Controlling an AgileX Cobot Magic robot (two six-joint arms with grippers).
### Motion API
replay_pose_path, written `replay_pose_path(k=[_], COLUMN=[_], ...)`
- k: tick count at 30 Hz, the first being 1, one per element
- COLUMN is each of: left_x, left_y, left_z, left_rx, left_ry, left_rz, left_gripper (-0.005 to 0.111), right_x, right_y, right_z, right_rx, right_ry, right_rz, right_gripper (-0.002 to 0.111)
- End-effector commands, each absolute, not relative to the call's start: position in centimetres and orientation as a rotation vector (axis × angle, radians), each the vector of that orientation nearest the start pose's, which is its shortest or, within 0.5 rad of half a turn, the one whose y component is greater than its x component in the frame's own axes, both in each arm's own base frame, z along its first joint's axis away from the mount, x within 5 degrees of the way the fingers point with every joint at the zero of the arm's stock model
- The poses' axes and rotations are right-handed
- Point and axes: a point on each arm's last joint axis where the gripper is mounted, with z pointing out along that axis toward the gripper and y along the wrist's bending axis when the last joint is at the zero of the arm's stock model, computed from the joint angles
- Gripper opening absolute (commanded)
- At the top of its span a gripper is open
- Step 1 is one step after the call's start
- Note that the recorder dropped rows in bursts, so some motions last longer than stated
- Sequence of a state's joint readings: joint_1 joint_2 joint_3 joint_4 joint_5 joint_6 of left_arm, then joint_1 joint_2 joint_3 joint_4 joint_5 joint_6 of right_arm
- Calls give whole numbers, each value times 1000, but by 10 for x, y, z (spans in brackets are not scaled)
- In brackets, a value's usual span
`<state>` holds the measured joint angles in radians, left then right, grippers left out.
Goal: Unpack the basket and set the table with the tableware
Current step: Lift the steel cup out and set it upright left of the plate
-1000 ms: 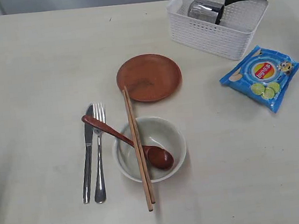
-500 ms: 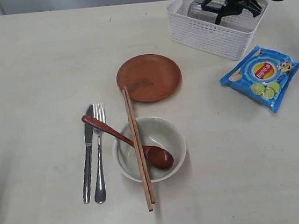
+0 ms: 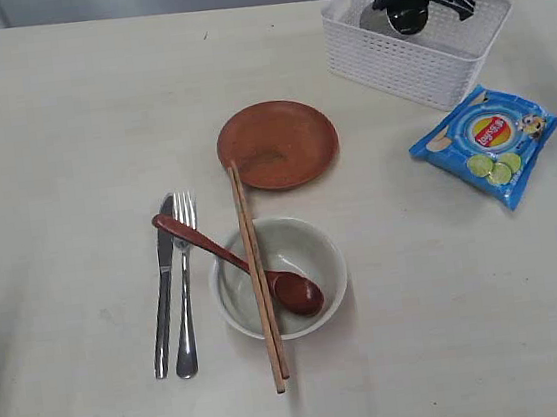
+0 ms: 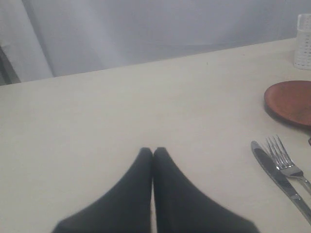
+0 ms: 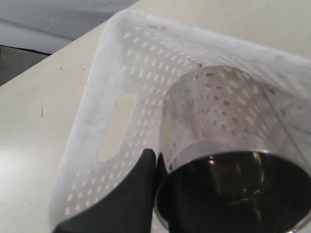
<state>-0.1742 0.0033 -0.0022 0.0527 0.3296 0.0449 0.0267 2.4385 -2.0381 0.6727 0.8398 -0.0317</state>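
- The cup (image 5: 218,121) is pinched at its rim by the right claw (image 5: 156,162) inside the basket (image 3: 397,59), set at 1 o'clock on the table (image 3: 67,122).
- The left claw (image 4: 153,151) is seen closed, empty.

**Steel, wood and plastic on my screens**

I'm on the table (image 3: 67,122) first: pale cream, matt and smooth, with a faint wood grain. The basket (image 3: 413,62) reads as white plastic with perforated lattice walls and a dull finish. The cup (image 5: 218,121) is polished metal, mirror-bright, and I can see the lattice holes reflected on its wall. The knife (image 3: 164,287) and fork (image 3: 185,290) gleam as shiny steel. The plate (image 3: 277,143) looks like brown wood with a soft satin finish. The chopsticks (image 3: 273,342) are matt brown wood. The spoon (image 3: 202,239) is dark red-brown and glossy. The bowl (image 3: 308,250) is off-white and smooth. The snack packet (image 3: 487,142) is glossy printed film, slightly crinkled.
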Motion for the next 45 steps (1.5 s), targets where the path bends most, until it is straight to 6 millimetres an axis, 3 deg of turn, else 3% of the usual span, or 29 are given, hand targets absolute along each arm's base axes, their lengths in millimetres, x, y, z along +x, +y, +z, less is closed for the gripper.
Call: replay_pose_path(k=[1,6,13,16,20,27,33,39,45], left_x=[53,53,53,53,53,53,53,53,53], left_y=[-8,-8,-8,-8,-8,-8,-8,-8,-8], left_z=[184,184,184,184,184,184,184,184,184], left_rx=[227,227,227,227,227,227,227,227,227], left_ry=[1791,1791,1791,1791,1791,1791,1791,1791,1791], left_rz=[-42,-42,-42,-42,-42,-42,-42,-42,-42], left_gripper=[0,0,0,0,0,0,0,0,0], right_x=[522,519,503,489,465,417,375,333,314], right_y=[55,59,78,93,130,210,272,321,346], right_z=[150,177,248,279,303,307,299,298,286], right_rx=[288,194,-7,-132,-333,-697,-1062,-1464,-1683], right_ry=[2627,2591,2478,2449,2457,2531,2489,2282,2142], right_rz=[805,799,707,611,526,525,279,248,108], right_gripper=[0,0,0,0,0,0,0,0,0])
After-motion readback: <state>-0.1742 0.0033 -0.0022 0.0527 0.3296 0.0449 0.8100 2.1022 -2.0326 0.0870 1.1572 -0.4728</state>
